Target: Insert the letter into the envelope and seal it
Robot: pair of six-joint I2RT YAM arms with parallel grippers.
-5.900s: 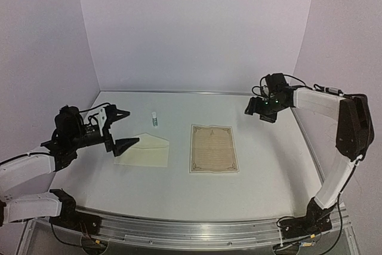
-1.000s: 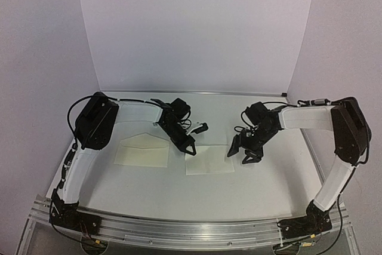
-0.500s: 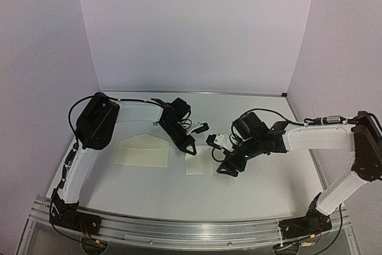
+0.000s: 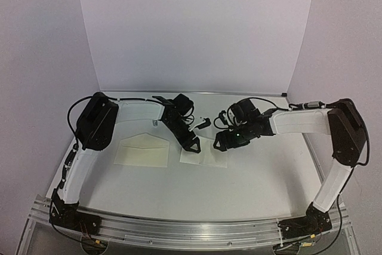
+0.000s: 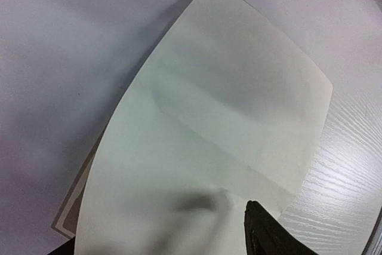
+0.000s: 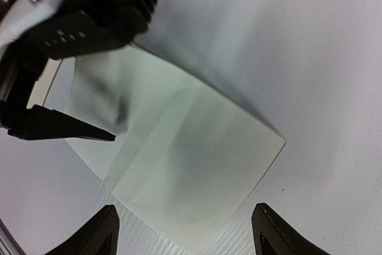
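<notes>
Folded letter (image 4: pixel 203 157) lies mid-frame on the table (image 4: pixel 268 189), just right of the envelope (image 4: pixel 142 153). Left tool (image 4: pixel 197 135) and right tool (image 6: pixel 186 210) both spread above it, gripping nothing. Fold looks springy: press the crease flat before sliding it leftward.

Both arms reach fwd & inward, L gripper (image 4: pixel 197 136) jaws apart, R gripper (image 4: pixel 221 140) just beside it, jaws wide.
</notes>
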